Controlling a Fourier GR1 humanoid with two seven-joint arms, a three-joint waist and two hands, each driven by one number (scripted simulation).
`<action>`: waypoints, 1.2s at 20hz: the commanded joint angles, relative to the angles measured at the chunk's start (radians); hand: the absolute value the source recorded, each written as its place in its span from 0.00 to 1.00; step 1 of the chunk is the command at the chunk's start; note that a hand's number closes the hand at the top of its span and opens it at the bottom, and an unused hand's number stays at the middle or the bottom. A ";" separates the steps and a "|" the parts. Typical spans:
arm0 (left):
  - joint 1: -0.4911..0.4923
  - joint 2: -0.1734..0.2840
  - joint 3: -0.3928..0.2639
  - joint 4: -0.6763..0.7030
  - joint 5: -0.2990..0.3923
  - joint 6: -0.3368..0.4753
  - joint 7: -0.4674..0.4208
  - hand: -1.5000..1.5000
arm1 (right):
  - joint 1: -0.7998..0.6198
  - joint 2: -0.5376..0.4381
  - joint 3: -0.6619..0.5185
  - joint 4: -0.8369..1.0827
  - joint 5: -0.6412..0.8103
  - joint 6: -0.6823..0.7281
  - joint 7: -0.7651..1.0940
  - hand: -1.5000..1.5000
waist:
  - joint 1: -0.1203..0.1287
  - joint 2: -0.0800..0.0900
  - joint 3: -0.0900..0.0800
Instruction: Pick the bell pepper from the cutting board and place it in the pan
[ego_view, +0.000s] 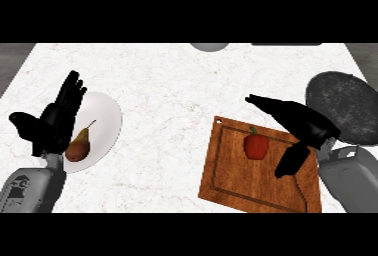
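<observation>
The right hand (301, 126) hovers over the cutting board's (240, 187) right side, fingers spread apart and holding nothing. Just left of it the red bell pepper (256, 145) lies on the board. The dark pan (350, 106) sits right of the hand. At far left, the left hand (53, 122) rests open beside a white plate (107, 117) holding a pear (78, 147).

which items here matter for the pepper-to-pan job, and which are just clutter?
Job items:
- bell pepper, red, on the cutting board
- pan, dark, at the right edge
- right hand, open over the board, not holding the pepper

Just lying about:
- pear on the white plate
- left hand, open, resting at the left
</observation>
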 joint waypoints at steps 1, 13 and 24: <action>0.053 -0.033 -0.008 -0.073 -0.024 0.005 0.026 0.50 | -0.005 0.025 -0.038 0.010 0.048 0.064 -0.012 0.00 | 0.001 -0.001 0.000; 0.021 -0.079 -0.001 -0.029 -0.073 0.016 -0.012 0.50 | -0.050 0.064 0.038 0.099 0.265 0.125 0.034 0.00 | 0.000 0.000 0.000; 0.009 -0.083 0.028 -0.039 -0.084 -0.029 0.021 0.50 | -0.098 0.161 0.018 0.308 0.421 0.076 -0.079 0.00 | 0.004 0.001 0.000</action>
